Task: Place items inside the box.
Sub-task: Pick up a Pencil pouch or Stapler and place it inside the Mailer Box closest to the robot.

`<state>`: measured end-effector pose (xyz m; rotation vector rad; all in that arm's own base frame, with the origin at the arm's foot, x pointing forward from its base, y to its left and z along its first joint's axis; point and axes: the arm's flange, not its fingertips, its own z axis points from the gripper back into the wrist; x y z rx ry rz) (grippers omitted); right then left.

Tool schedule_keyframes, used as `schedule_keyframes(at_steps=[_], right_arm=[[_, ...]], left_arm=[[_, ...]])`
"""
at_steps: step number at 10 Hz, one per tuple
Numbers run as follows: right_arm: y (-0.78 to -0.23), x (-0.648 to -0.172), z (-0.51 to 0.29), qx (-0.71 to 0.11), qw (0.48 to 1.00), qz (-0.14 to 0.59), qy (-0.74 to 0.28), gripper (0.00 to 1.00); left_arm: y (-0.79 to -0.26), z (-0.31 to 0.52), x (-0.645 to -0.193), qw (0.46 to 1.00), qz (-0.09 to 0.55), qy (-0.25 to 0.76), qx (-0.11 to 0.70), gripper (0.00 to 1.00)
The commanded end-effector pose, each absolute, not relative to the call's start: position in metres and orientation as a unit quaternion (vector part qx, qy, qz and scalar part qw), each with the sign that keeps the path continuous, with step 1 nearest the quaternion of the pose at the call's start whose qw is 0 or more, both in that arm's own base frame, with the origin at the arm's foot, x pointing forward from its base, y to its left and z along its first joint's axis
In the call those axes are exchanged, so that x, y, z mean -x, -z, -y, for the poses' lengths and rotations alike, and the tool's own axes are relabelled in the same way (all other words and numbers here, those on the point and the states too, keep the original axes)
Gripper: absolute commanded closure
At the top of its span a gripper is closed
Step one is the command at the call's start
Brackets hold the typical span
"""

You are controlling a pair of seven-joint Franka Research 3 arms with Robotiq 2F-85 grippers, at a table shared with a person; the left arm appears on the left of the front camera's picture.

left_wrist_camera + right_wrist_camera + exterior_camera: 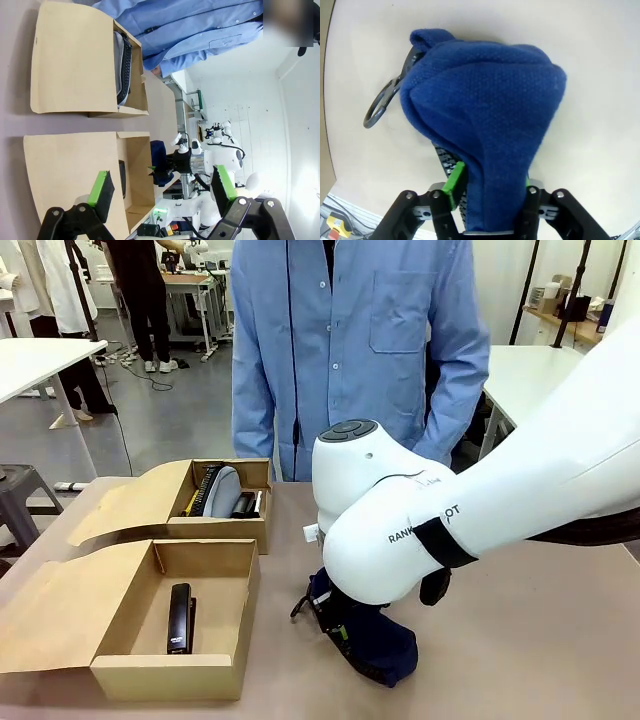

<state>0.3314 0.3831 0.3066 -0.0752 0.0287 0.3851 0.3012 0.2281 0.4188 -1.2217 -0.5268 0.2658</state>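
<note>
On the desk (540, 640) beside the near box (170, 678): navy pouch (485, 95), right gripper (491, 182) fingers clamped on its end; left gripper (162, 186) fingers apart. Lift slowly; limp fabric may slip your grip.

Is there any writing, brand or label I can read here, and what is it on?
"RANK" and "OT": partly covered print on the white right arm.
Pale label on the black stapler in the near box: too small to read.
No other text is legible.

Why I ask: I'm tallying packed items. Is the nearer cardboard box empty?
No, a black stapler lies on the floor of the nearer cardboard box.
</note>
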Motion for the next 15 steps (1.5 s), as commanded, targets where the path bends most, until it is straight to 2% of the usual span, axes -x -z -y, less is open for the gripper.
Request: schedule_keyframes(at_steps=[1,2,4,6,7,9,10,11,12,13,14,15], right_arm=[[-0.302,-0.331,-0.383,0.044,0.984,-0.018,-0.173,0.94],[-0.302,-0.331,-0.383,0.045,0.984,-0.018,-0.172,1.0],[-0.306,-0.329,-0.381,0.046,0.985,-0.018,-0.164,1.0],[-0.334,-0.318,-0.371,0.031,0.991,-0.024,-0.125,1.0],[-0.363,-0.309,-0.359,0.026,0.997,-0.035,-0.065,1.0],[-0.427,-0.28,-0.323,-0.007,0.991,-0.118,0.068,1.0],[-0.453,-0.266,-0.304,-0.083,0.972,-0.151,0.161,1.0],[-0.468,-0.26,-0.296,-0.178,0.925,-0.152,0.299,1.0],[-0.471,-0.258,-0.292,-0.247,0.879,-0.15,0.38,1.0],[-0.469,-0.258,-0.285,-0.265,0.869,-0.11,0.403,1.0],[-0.48,-0.259,-0.302,-0.101,0.964,-0.177,0.171,1.0],[-0.49,-0.261,-0.289,-0.147,0.943,-0.182,0.235,0.87]], left_arm=[[-0.419,-0.228,-0.301,0.772,0.254,-0.116,0.571,0.0],[-0.419,-0.228,-0.301,0.772,0.254,-0.116,0.571,0.0],[-0.419,-0.228,-0.301,0.772,0.254,-0.116,0.571,0.0],[-0.419,-0.228,-0.301,0.772,0.254,-0.116,0.571,0.0],[-0.419,-0.228,-0.301,0.772,0.254,-0.116,0.571,0.0],[-0.419,-0.228,-0.301,0.772,0.254,-0.116,0.571,0.0],[-0.419,-0.228,-0.301,0.772,0.254,-0.116,0.571,0.0],[-0.419,-0.228,-0.301,0.772,0.254,-0.116,0.571,0.0],[-0.419,-0.228,-0.301,0.772,0.254,-0.116,0.571,0.0],[-0.419,-0.228,-0.301,0.772,0.254,-0.116,0.571,0.0],[-0.419,-0.228,-0.301,0.772,0.254,-0.116,0.571,0.0],[-0.419,-0.228,-0.301,0.772,0.254,-0.116,0.571,0.0]])
